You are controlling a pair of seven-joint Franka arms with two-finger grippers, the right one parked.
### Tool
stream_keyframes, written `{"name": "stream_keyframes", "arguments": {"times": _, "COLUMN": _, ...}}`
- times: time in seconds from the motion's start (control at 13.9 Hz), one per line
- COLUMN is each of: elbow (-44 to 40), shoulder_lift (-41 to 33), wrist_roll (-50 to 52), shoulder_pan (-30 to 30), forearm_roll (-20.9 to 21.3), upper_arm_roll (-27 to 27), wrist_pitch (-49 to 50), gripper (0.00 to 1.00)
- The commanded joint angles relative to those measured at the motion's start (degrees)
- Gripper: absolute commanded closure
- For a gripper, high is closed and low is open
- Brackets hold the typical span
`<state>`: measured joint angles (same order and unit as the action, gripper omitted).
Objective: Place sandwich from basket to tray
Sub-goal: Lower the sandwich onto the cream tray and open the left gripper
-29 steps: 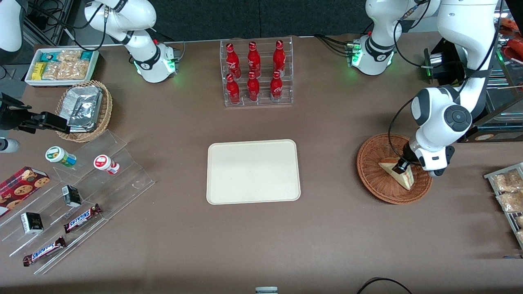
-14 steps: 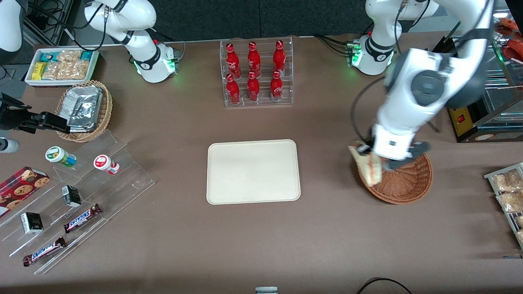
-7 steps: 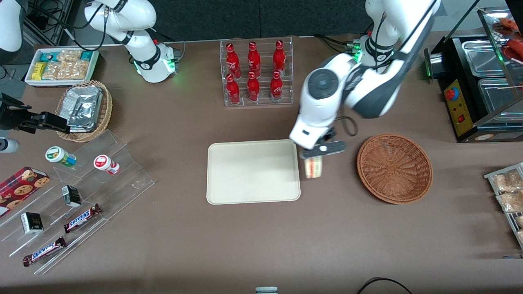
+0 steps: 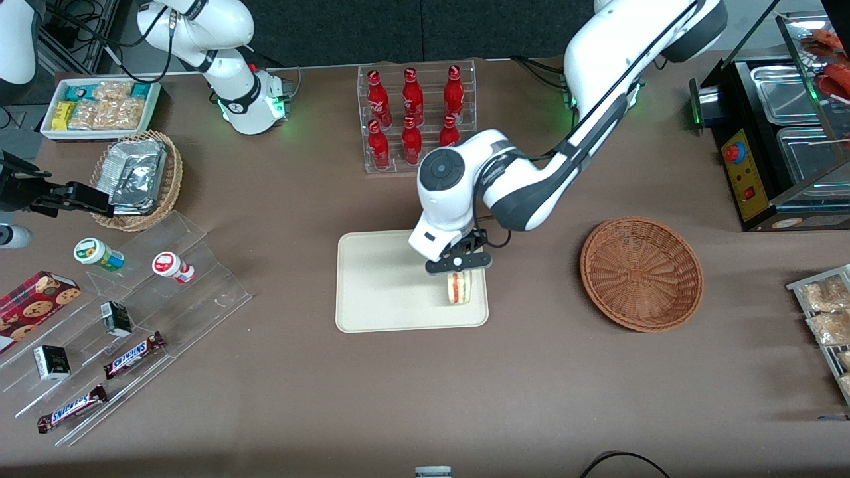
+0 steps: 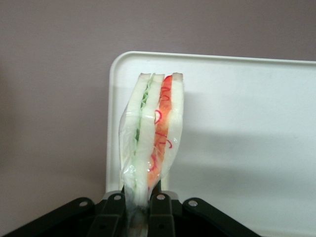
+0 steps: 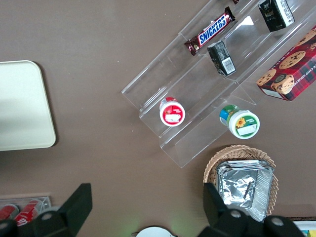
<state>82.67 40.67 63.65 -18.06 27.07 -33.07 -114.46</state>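
The sandwich [image 4: 459,287] has been carried out of the basket [image 4: 641,273] and across the bare stretch of bench [image 4: 544,372] between the two; half a second ago it was hanging just outside the tray's edge, and now it is held over the tray [image 4: 392,292], above the part nearest the basket. The basket has been left empty, well apart from the tray, toward the working arm's end of the bench.

The sandwich is pinched by one end in the closed claw [image 4: 458,263] and hangs edge-down. In the left wrist view the wrapped wedge [image 5: 152,133] is seen gripped between the black fingers [image 5: 160,212], with its green and red-orange filling facing the camera and the tray's rounded corner [image 5: 118,61] beneath it. Whether the lower tip is already touching the tray cannot be told.

The carrying part of the task is judged to be nearly done; lowering and release are what remain. Since the sandwich is close to the tray's rim, a slight shift inward may be called for.

The tray is bare and cream-coloured, with plenty of room. Farther from the front camera a rack of red bottles [image 4: 415,119] is set. Toward the parked arm's end, a clear stepped stand with chocolate bars [image 4: 133,352] and a tan basket of foil packets [image 4: 138,178] are seen.
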Motion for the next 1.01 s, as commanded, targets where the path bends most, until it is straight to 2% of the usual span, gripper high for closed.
{"name": "stream_keyframes", "arguments": {"times": 0.0, "elbow": -2.6, "shoulder_lift": 2.74, "wrist_roll": 3.58, "shoulder_pan": -1.63, "forearm_roll": 1.41, "upper_arm_roll": 0.28, "wrist_pitch": -2.51, "gripper": 1.0}}
{"name": "stream_keyframes", "arguments": {"times": 0.22, "elbow": -2.95, "shoulder_lift": 4.24, "wrist_roll": 3.85, "shoulder_pan": -3.2, "forearm_roll": 2.1, "upper_arm_roll": 0.46, "wrist_pitch": -3.66, "gripper": 1.0}}
{"name": "stream_keyframes", "arguments": {"times": 0.43, "elbow": -4.09, "shoulder_lift": 6.87, "wrist_roll": 7.71, "shoulder_pan": -5.23, "forearm_roll": 5.88, "upper_arm_roll": 1.95, "wrist_pitch": -3.84, "gripper": 1.0}}
{"name": "stream_keyframes", "arguments": {"times": 0.79, "elbow": -4.36, "shoulder_lift": 8.02, "wrist_roll": 7.81, "shoulder_pan": -5.67, "forearm_roll": 6.15, "upper_arm_roll": 1.95, "wrist_pitch": -3.84, "gripper": 1.0}}
{"name": "stream_keyframes", "arguments": {"times": 0.86, "elbow": -4.36, "shoulder_lift": 8.11, "wrist_roll": 7.72, "shoulder_pan": -5.67, "forearm_roll": 6.06, "upper_arm_roll": 1.95, "wrist_pitch": -4.45, "gripper": 0.57}}
{"name": "stream_keyframes", "arguments": {"times": 0.94, "elbow": -4.36, "shoulder_lift": 8.11, "wrist_roll": 7.72, "shoulder_pan": -5.59, "forearm_roll": 6.06, "upper_arm_roll": 1.95, "wrist_pitch": -4.8, "gripper": 0.1}}
